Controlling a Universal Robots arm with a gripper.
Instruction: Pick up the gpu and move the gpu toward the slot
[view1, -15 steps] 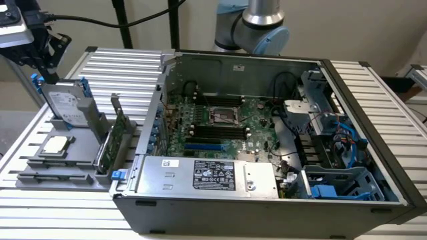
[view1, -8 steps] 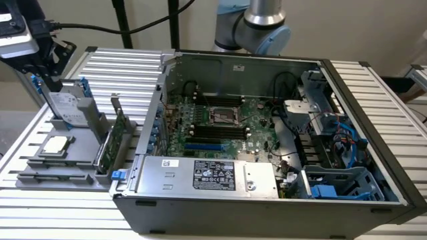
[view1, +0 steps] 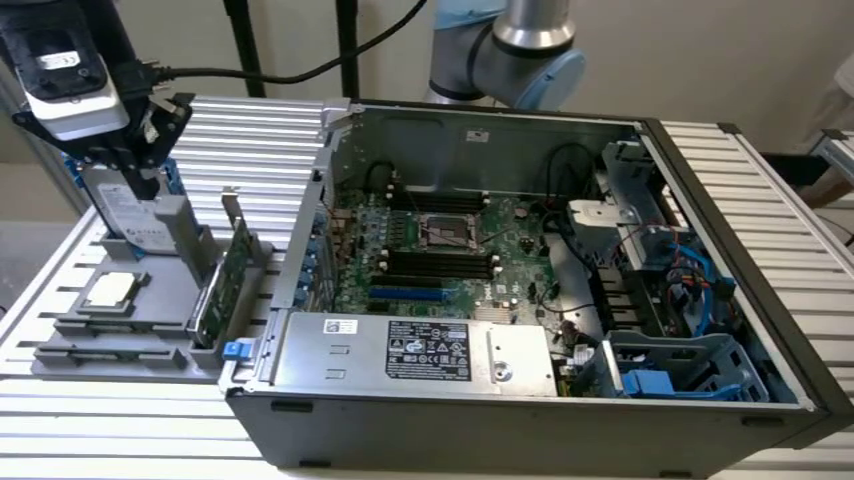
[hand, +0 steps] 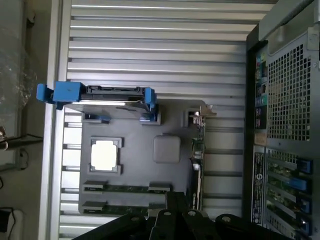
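As it stands on edge, gpu (view1: 230, 280) runs parallel to case wall (view1: 324, 170)

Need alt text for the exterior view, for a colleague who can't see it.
The gripper hangs over a grey parts tray at the exterior view's left, nearest the hard drive, while the green gpu stands on edge in the tray, unheld. An open computer case, motherboard exposed, lies beside the tray.

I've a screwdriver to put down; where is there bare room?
Bare: the slatted table beyond the grey tray, and its near strip before tray and computer case. Crowded: the tray itself, with hard drive, chip and gpu, the pincer above it.
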